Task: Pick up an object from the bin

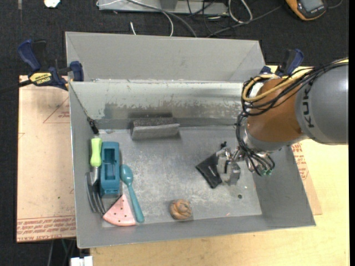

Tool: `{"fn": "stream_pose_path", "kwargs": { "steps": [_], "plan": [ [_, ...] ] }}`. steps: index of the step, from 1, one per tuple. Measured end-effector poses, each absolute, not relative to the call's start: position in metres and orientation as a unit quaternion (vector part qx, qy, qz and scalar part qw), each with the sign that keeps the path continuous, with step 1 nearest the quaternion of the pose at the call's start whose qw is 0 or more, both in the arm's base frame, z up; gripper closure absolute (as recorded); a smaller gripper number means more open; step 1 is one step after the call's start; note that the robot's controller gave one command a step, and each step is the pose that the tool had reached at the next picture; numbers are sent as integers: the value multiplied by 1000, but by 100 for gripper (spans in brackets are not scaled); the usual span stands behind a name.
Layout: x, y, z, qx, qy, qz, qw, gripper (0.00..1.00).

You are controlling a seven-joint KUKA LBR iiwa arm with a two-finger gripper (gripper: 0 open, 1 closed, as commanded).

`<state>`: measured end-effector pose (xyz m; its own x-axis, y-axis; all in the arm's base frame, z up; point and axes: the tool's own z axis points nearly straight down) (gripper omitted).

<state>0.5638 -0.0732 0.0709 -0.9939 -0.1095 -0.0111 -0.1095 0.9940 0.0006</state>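
Gripper (229, 169) at black pc (209, 173), nr bin wall (280, 197)

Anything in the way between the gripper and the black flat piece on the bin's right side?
Nothing visible does. The gripper is right at the black flat piece, on its right edge; the brown lump lies apart, lower in the view.

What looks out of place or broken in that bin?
Nothing looks broken or spilled. A black slab lies askew beside the gripper, and a brown lump sits alone near the front. Most other things huddle at the left of the bin.
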Motion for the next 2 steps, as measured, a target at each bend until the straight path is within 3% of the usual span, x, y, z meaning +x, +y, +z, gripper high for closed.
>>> {"fn": "stream_pose_path", "kwargs": {
  "steps": [1,2],
  "plan": [
    [564,-74,70,-54,999,1,6,0],
    [564,-74,70,-54,999,1,6,0]
  ]
}}
